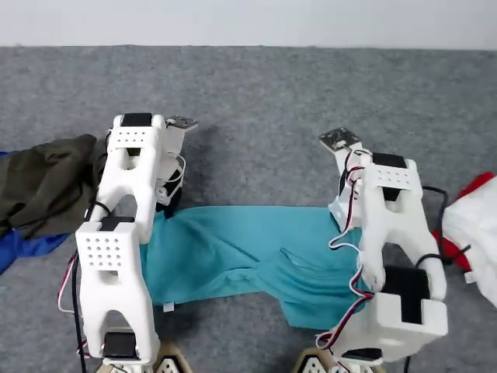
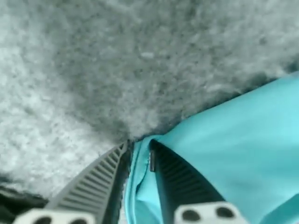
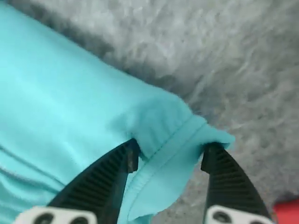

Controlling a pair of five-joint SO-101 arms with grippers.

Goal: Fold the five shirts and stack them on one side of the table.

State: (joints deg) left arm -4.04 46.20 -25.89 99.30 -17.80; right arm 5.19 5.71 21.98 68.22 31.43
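Arms (image 1: 116,256) cover the teal shirt (image 1: 233,249) ends. Left claw (image 2: 140,145) pinches its hem, narrow. Right claw (image 3: 173,148) straddles a corner, wide. Grey carpet (image 1: 256,116) stretches ahead of both.

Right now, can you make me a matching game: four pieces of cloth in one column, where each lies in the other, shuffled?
1 teal shirt
2 olive shirt
3 white cloth
4 blue cloth

A at the right edge of the table
B spread out in the middle
C at the left edge, on top
D at the left edge, underneath the olive one

Pairs: 1-B, 2-C, 3-A, 4-D
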